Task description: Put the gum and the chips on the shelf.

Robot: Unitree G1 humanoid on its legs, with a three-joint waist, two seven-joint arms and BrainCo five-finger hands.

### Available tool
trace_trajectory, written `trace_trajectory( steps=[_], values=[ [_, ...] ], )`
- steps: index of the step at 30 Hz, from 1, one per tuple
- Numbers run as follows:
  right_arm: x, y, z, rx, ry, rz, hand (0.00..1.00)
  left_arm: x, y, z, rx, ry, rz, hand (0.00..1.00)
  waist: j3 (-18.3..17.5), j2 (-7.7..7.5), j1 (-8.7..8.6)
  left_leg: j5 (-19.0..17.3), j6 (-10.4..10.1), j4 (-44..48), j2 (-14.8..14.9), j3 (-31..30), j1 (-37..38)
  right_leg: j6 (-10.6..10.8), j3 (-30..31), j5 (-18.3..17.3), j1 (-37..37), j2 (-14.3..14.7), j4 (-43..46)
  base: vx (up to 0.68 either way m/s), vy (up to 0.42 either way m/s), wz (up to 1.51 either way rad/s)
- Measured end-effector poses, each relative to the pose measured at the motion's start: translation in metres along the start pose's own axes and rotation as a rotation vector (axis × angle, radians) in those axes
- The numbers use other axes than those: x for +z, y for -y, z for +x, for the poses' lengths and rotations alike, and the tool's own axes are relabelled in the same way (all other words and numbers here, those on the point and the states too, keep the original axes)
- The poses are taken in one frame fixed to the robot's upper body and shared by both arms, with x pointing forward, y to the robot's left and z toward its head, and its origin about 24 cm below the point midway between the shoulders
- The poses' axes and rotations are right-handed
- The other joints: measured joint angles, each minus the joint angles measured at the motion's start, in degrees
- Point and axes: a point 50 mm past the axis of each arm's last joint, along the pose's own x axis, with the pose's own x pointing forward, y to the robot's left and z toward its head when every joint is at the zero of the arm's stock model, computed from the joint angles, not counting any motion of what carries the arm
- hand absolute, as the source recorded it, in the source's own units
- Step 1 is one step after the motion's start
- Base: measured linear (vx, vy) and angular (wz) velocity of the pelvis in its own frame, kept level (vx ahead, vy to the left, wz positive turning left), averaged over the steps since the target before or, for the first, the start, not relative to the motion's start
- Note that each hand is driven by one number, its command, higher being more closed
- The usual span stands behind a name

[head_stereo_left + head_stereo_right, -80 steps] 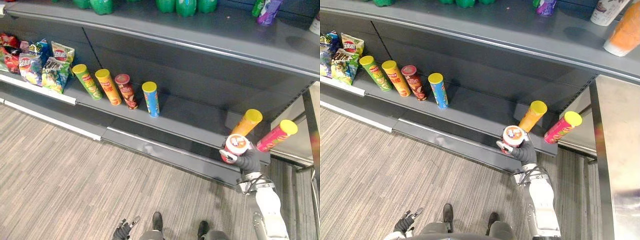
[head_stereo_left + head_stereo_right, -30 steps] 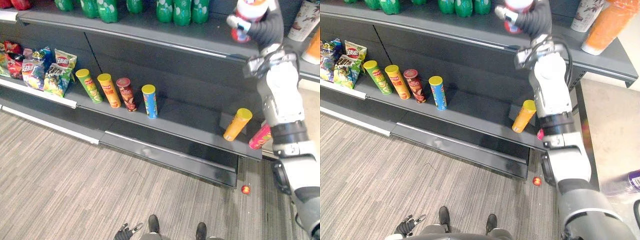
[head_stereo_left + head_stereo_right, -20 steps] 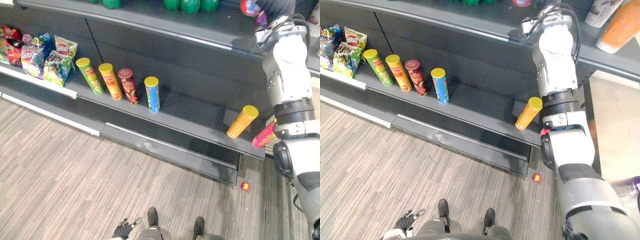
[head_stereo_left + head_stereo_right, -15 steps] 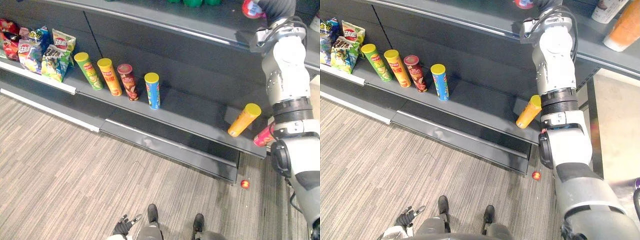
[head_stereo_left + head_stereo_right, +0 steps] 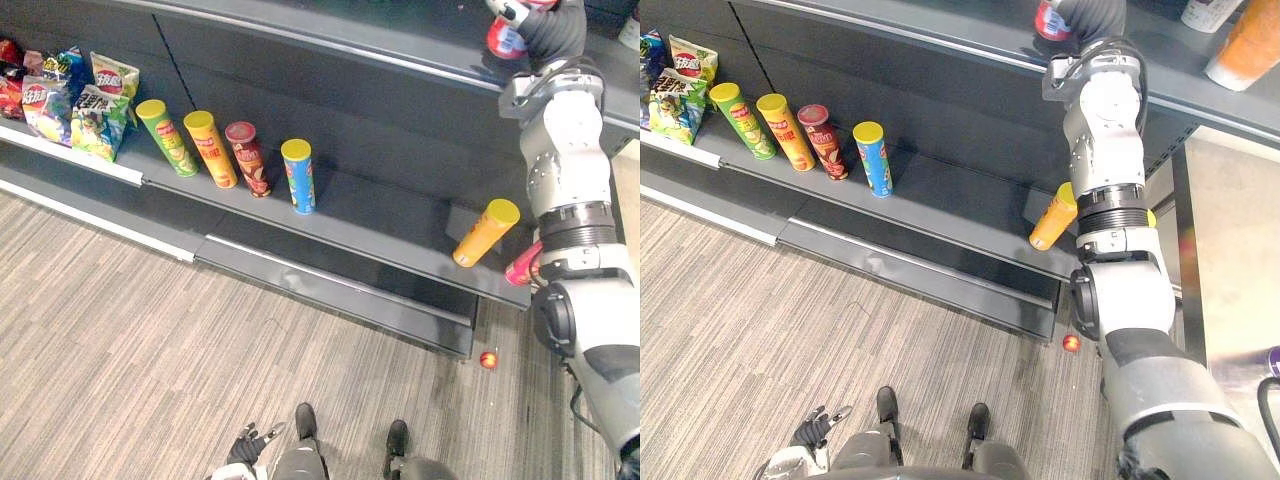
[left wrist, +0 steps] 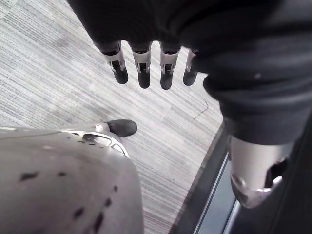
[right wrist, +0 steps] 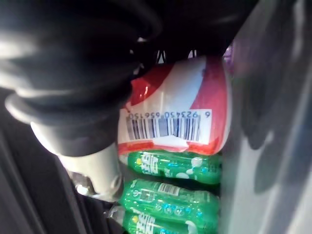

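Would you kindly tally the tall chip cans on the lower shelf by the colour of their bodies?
Green can: 1
Orange cans, both upright: 2
Red can: 1
Blue can: 1
Pink can: 1
Total: 6

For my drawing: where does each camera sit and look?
Left eye view: on the head, looking down at shelf and chips cans; right robot hand holds the gum tub.
Right eye view: beside it, same scene; left robot hand low.
Left wrist view: left wrist, facing the floor past straight fingers.
Right wrist view: right wrist, facing the gum tub and green bottles.
Shared: eyes and right wrist see the gum tub.
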Motion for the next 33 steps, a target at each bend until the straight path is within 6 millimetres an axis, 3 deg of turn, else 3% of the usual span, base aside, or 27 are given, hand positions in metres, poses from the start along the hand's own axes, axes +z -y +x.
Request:
trace_trajectory(
  steps=[8, 9, 33],
  values=[
    [-0.002, 0.006, -0.002, -0.024, 0.004, 0.013, 1.0, 0.001, 0.0, 0.0, 0.002, 0.002, 0.002, 0.0, 0.4, -0.19, 0.03, -0.01, -0.02, 0.0, -0.01, 0.26, 0.42, -0.1, 0.19, -0.08, 0.11, -0.05, 0.26, 0.0, 0.0, 0.0],
    [-0.002, 0.007, -0.002, -0.024, 0.005, 0.013, 0.0, 0.001, 0.0, 0.0, 0.002, 0.002, 0.003, 0.0, 0.4, -0.19, 0.03, -0.01, -0.02, 0.0, -0.01, 0.25, 0.43, -0.1, 0.19, -0.08, 0.12, -0.06, 0.26, 0.0, 0.0, 0.0],
    [0.002, 0.02, 0.0, -0.082, 0.037, 0.016, 0.0, 0.009, -0.003, 0.003, 0.006, 0.022, 0.028, 0.0, 1.53, -1.01, 0.15, -0.15, -0.19, 0.0, -0.28, 0.18, 0.01, -0.24, 0.04, -0.23, -0.12, -0.32, 0.29, 0.0, 0.0, 0.0]
  ],
)
